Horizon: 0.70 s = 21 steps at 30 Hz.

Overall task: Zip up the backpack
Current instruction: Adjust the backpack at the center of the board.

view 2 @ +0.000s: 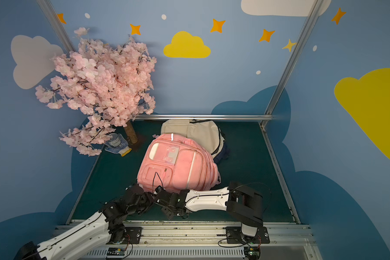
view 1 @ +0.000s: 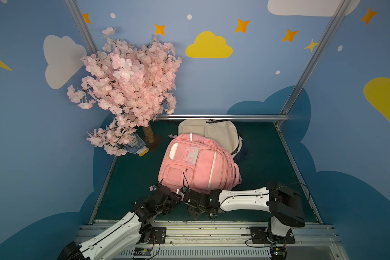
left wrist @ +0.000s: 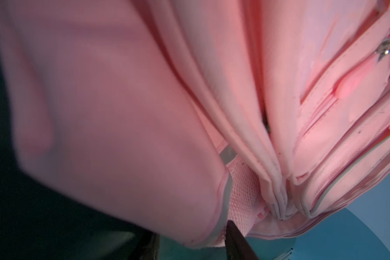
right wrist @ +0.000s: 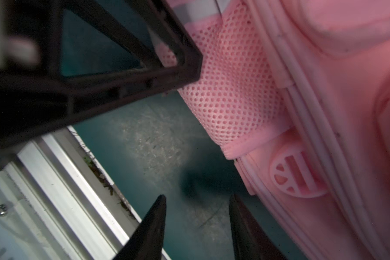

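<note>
Lying front-up at the middle of the bench (view 1: 131, 180), the pink backpack (view 1: 198, 164) overlaps a beige backpack (view 1: 221, 132) by the far edge. The right gripper (right wrist: 197, 202) has its fingers apart over bare bench beside the mesh pocket (right wrist: 230, 85). The left gripper (view 1: 169, 194) sits against the pink backpack's near side; I cannot tell whether it grips.

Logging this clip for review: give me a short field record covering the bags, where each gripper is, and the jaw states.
target: pink backpack, lying on the green table
behind it: beige backpack, partly covered by the pink one
other: blossom tree, far left corner
left gripper: at the pink backpack's near edge, by the mesh pocket; part open
right gripper: next to the left one, open, only table between its fingers
zip: state not clear
</note>
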Motion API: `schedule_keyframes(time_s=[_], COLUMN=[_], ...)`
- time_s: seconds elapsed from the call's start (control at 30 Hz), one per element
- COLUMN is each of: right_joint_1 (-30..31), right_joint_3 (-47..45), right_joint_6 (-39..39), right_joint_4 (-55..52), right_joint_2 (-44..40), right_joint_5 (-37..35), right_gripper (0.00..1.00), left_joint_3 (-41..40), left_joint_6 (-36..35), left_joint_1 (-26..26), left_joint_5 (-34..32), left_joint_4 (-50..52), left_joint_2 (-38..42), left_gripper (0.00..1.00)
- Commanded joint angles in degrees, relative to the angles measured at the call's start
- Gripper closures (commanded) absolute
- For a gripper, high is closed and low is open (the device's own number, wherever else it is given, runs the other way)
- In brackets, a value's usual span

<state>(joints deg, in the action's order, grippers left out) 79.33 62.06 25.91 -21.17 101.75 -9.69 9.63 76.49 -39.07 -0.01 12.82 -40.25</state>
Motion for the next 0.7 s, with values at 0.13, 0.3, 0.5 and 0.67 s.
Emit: schedule_keyframes(time_s=[0.13,0.3,0.5,0.67], right_joint_1=[-1.3,-2.2,-3.5,-4.1], right_joint_3=[0.7,0.8,2.2,3.4], right_joint_6=[5.2,5.7,6.0,3.9], right_joint_4=[-4.8,-4.1,-3.3,-1.9], right_joint_2=[0.6,2.0,4.3,5.4], right_joint_5=[-5.2,-4.5,-4.5,-4.4], right_gripper=[0.57,0.57,0.60,0.60], left_joint_3=[0.1,0.0,0.1,-0.3], left_joint_6=[-0.5,-1.0,-2.1,-2.6], left_joint_1=[0.2,0.4,0.5,0.5], left_joint_5=[-2.7,-3.3,-3.0,-1.7], left_joint_4=[-1.4,-1.2,-1.7,-4.2], left_joint_2=[-2.8,-2.5,-2.9,-4.9], left_gripper=[0.58,0.73,0.88,0.96])
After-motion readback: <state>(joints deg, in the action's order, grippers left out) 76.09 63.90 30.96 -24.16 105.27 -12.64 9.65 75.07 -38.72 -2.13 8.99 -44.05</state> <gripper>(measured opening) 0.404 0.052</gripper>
